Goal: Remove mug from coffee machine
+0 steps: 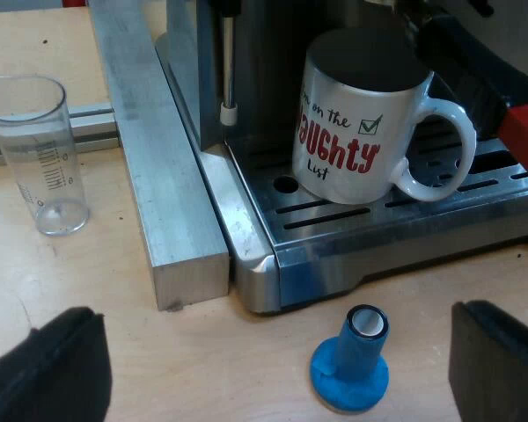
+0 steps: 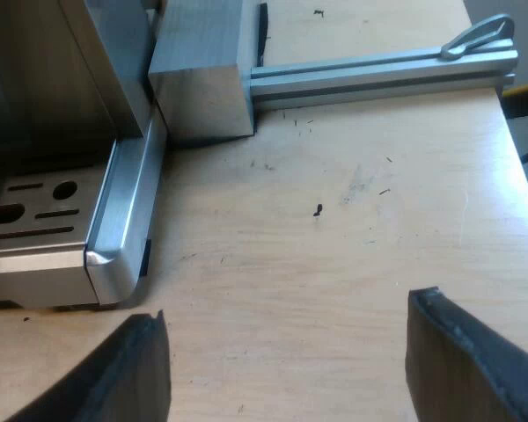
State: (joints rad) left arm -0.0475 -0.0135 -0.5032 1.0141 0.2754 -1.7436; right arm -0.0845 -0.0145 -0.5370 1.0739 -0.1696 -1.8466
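Mug (image 1: 356, 123) stood upright on espresso machine's (image 1: 194, 70) drip tray (image 1: 352, 224), back from its front edge. Left gripper (image 1: 273, 356) spread over blue tamper (image 1: 352, 362) on desk (image 1: 70, 272); right gripper (image 2: 286, 312) spread near tray corner.

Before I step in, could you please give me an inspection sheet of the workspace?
Surface: wooden table, a few dark specks.
Job's things: mug upright on the drip tray of the espresso machine, its handle toward the red-ended holder handle.
Clutter: measuring glass and blue tamper standing on the table.
Hands: left hand open near the tamper; right hand open over the table by the tray's corner.
Cables: a black one beyond the table's edge.
Surroundings: aluminium block and rail beside the machine.
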